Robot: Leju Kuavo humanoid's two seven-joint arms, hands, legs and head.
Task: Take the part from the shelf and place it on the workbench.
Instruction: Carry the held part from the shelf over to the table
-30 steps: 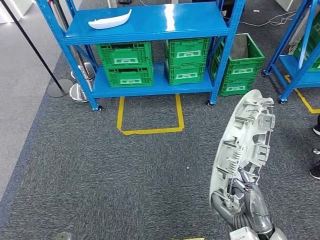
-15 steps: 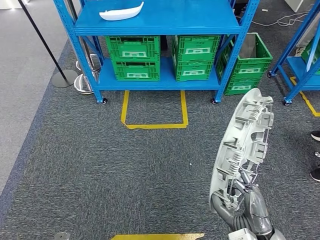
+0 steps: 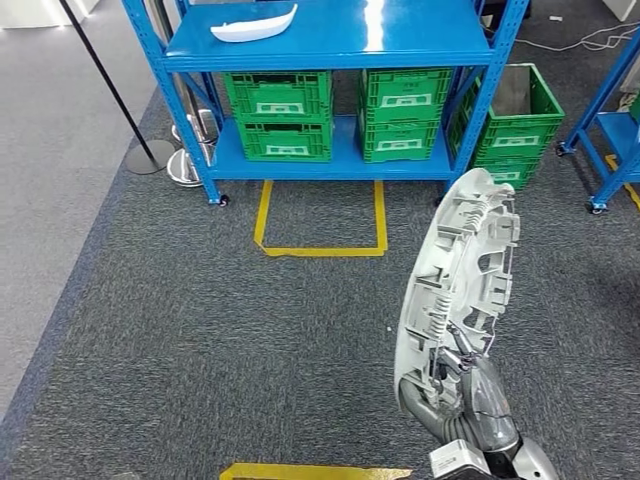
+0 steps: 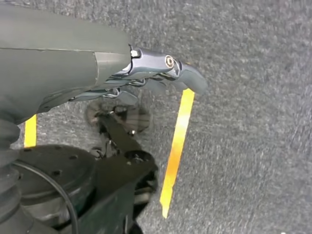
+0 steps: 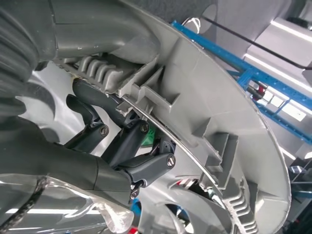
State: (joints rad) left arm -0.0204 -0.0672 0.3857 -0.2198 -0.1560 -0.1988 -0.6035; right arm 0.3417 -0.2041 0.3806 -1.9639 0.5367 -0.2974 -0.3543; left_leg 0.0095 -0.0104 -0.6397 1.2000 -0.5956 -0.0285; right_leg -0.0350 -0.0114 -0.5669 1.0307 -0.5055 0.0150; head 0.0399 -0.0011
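My right hand grips a large grey round plastic part by its lower rim, holding it upright on edge at the lower right of the head view, its ribbed inner side facing me. In the right wrist view my dark fingers hook through the part and clamp its ribbed wall. My left hand hangs over the carpet with its fingers stretched out and nothing in them. A white curved part lies on the top board of the blue shelf.
Green crates fill the shelf's lower level, and two more crates stand stacked on the floor to its right. Yellow tape marks a square on the grey carpet. A second blue rack stands far right. A stanchion base sits at left.
The whole scene has slid rightward in the picture, so the camera has moved. The part in my right hand has shifted left in the picture and stays gripped.
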